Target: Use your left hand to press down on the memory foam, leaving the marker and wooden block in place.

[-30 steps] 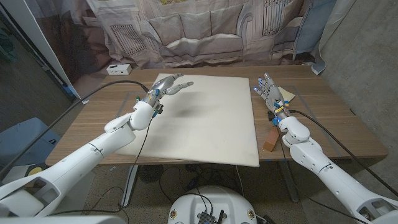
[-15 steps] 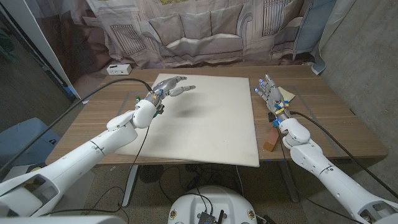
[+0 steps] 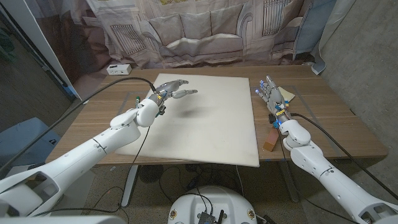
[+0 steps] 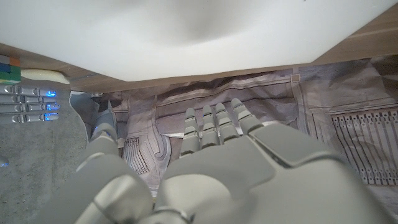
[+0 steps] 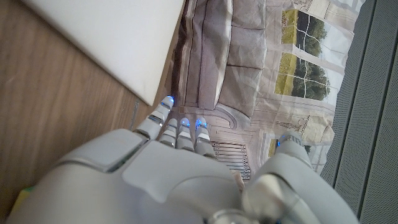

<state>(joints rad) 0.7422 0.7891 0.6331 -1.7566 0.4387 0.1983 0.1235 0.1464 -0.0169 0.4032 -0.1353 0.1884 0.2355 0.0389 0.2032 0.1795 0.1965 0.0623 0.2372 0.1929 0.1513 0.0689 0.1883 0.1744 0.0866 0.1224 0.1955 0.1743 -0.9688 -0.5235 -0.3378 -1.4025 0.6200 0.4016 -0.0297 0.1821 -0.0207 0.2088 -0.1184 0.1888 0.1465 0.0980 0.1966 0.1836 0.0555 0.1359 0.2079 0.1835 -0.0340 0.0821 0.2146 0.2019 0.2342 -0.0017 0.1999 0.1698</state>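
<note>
Filling the table's [image 3: 93, 118] centre, we see the memory foam [image 3: 205, 124]; our left hand [image 3: 169, 91] hovers at its ten o'clock, fingers spread, empty. Our right hand [image 3: 268, 92] stands at three o'clock, fingers apart, well beyond the wooden block [image 3: 271, 138].

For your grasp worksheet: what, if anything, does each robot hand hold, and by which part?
Nothing. The left robot hand hovers open over the memory foam; the right robot hand is open too.

foam [image 3: 199, 118] mid-table, block [image 3: 271, 138] right
</note>
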